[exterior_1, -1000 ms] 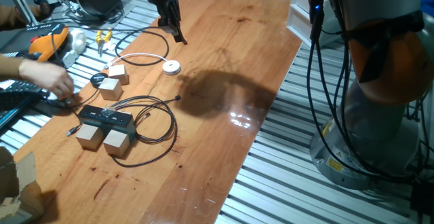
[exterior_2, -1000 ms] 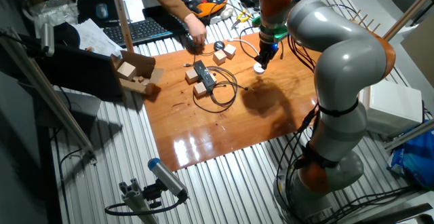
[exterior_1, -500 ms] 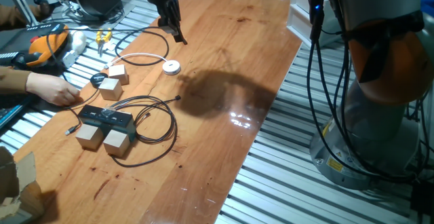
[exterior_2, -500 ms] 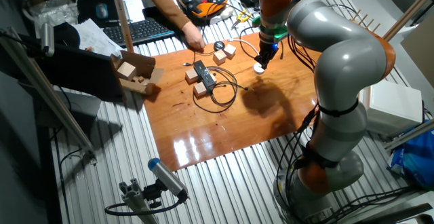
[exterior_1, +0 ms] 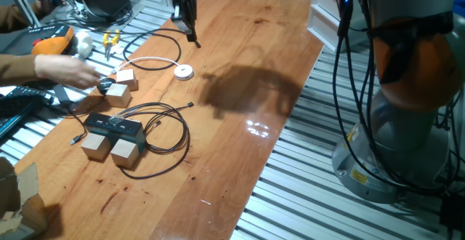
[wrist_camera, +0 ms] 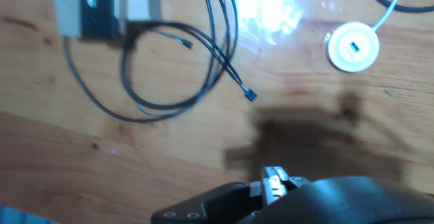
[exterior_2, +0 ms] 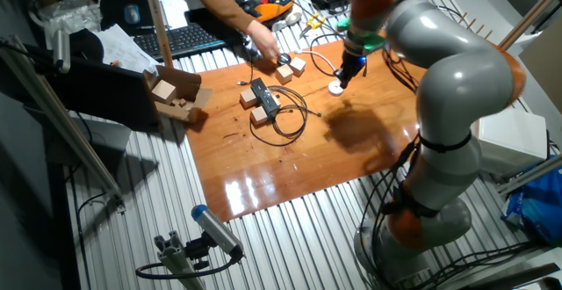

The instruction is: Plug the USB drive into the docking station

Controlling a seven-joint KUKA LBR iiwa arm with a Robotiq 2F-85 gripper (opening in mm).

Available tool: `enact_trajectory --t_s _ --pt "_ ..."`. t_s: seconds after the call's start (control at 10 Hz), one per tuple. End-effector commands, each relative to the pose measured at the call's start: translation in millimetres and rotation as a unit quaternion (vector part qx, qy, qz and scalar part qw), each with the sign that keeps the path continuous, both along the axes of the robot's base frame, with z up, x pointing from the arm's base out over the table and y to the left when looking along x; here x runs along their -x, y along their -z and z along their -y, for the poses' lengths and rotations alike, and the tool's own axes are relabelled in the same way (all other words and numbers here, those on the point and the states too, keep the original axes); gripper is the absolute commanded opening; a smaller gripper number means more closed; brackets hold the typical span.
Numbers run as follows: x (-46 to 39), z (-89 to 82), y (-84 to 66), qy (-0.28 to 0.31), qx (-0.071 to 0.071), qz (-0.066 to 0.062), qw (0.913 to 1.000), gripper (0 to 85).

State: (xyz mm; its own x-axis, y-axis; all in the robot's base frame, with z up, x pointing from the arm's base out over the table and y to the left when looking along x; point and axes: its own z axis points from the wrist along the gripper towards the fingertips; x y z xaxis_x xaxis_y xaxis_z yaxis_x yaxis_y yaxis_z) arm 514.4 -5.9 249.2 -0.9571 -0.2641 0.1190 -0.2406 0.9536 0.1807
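The docking station (exterior_1: 112, 127) is a flat black box at the table's left, with thin black cables looping from it; it also shows in the other fixed view (exterior_2: 263, 97) and blurred at the hand view's top left (wrist_camera: 102, 10). My gripper (exterior_1: 192, 38) hangs over the table's far end, well apart from the dock, above and beside a white round puck (exterior_1: 184, 71). In the hand view the gripper (wrist_camera: 274, 181) is shut on a small silver-tipped piece, the USB drive (wrist_camera: 274, 175). The other fixed view shows the gripper (exterior_2: 344, 77) right of the dock.
Two pale wooden cubes (exterior_1: 109, 150) touch the dock's front and two more (exterior_1: 122, 87) lie behind it. A person's hand (exterior_1: 69, 68) reaches in beside the rear cubes. A loose cable end (wrist_camera: 249, 95) lies on the wood. Tools and a keyboard (exterior_2: 180, 39) sit off the table's left.
The person's hand has moved from beside the dock up toward the rear cubes. My arm has shifted a little, but the gripper has stayed almost in place.
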Motion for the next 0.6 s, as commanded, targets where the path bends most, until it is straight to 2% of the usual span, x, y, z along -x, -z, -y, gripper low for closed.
enact_trajectory --t_s 0.0,0.1,0.2,0.3,0.4,0.5 --pt "-0.3 -0.2 -1.5 -0.004 0.013 0.011 0.9998 0.0" --pt "0.2 -0.5 0.8 -0.004 0.02 0.026 0.9995 0.0" --pt "0.6 -0.6 2.4 0.0 0.022 0.028 0.9993 0.0" --pt "1.3 -0.6 6.3 0.004 0.029 0.02 0.9994 0.0" --pt "2.3 -1.2 10.4 0.005 0.051 -0.004 0.9987 0.0" --pt "3.0 -0.8 11.4 0.003 0.06 -0.009 0.9982 0.0"
